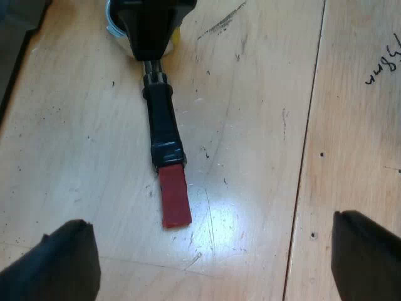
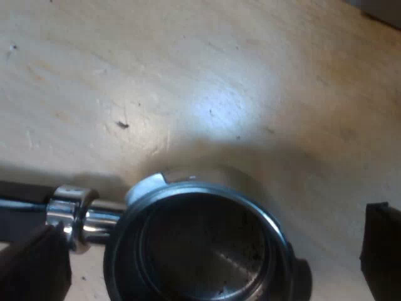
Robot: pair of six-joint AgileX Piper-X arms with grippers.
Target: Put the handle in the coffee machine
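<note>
Lying on the table (image 1: 75, 125), the metal holder (image 2: 188, 185) looks heavy, rigid, slick-rimmed; right gripper (image 2: 210, 254) straddles its basket (image 2: 200, 269), open-fingered, left gripper (image 1: 213, 251) gapes just past the red end (image 1: 174, 199). Safer hold: the dark handle (image 1: 164, 122).

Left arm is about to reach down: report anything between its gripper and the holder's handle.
Nothing visible. The open left gripper hangs over the wooden table, and the handle with its red end lies uncovered ahead of it.

Scuffed wooden table (image 1: 81, 125) bears the holder (image 1: 164, 125), seemingly flat.
</note>
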